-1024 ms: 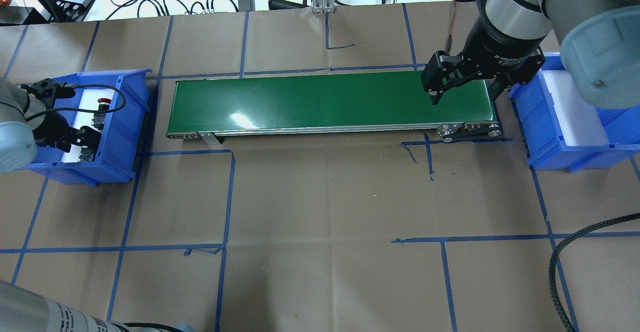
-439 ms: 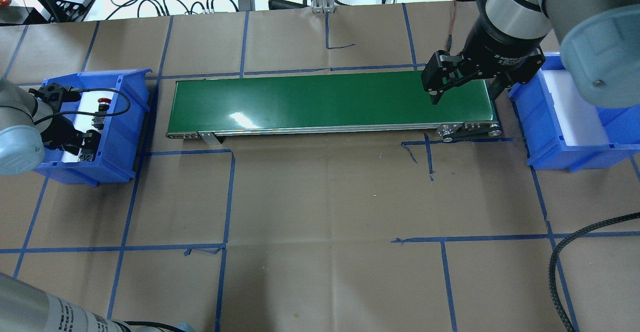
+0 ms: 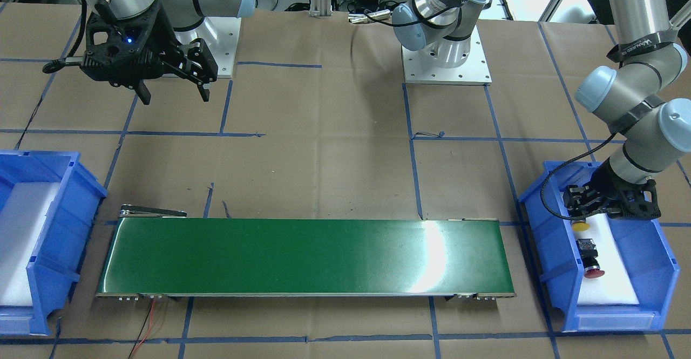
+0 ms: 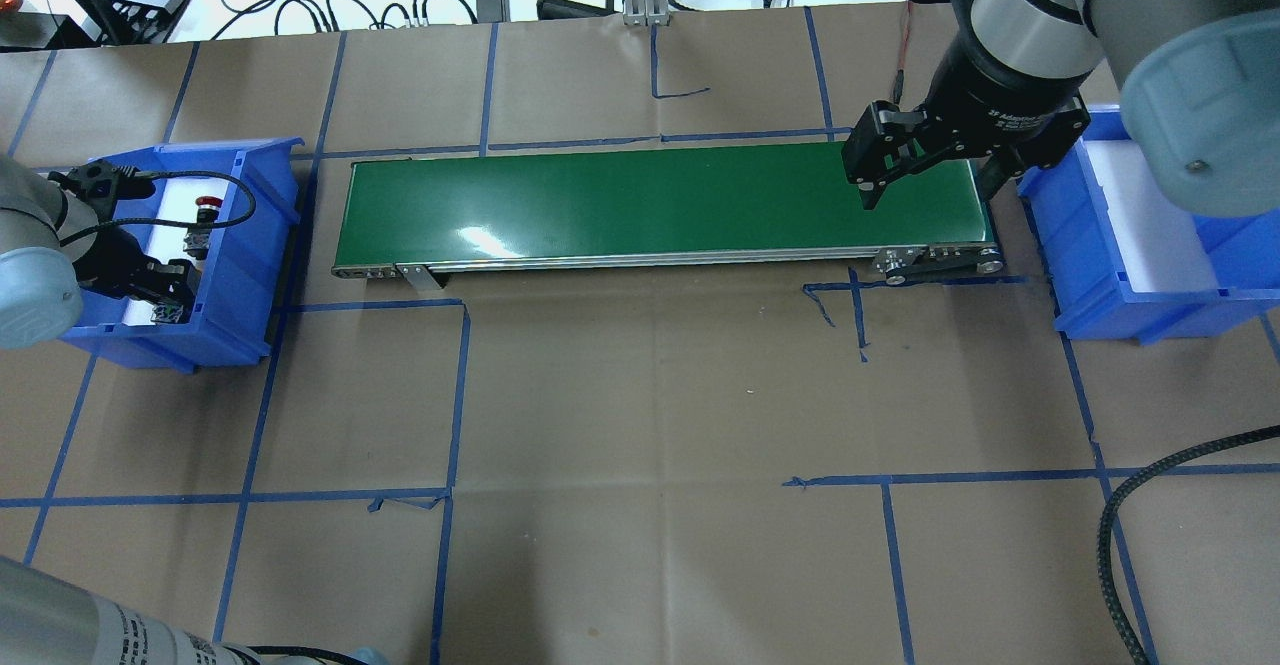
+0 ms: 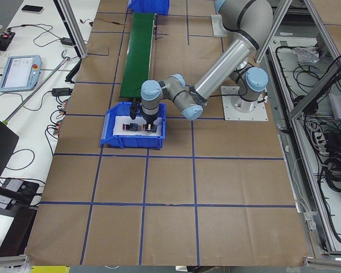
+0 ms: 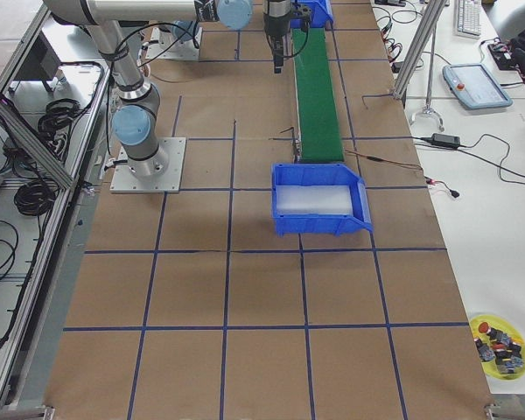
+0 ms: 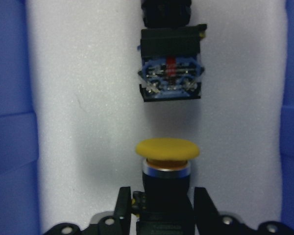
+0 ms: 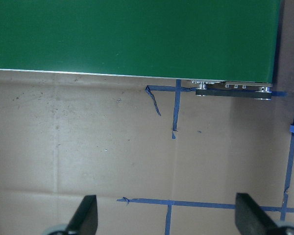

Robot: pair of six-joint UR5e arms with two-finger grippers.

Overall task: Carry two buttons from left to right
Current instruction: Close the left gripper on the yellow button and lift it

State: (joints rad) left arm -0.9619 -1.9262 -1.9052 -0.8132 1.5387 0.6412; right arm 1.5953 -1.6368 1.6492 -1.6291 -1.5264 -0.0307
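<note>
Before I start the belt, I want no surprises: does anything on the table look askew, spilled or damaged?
Nothing stands out. The yellow button and red button lie on their sides on the foam in the left bin, the left gripper straddling the yellow one. The right gripper hangs open above the table.

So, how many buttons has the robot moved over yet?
None yet. The yellow button and red button both sit in the left bin, and the right bin holds no button. In hand: the left gripper straddles the yellow button. Left: carrying both across; the right gripper hangs open near the belt.
</note>
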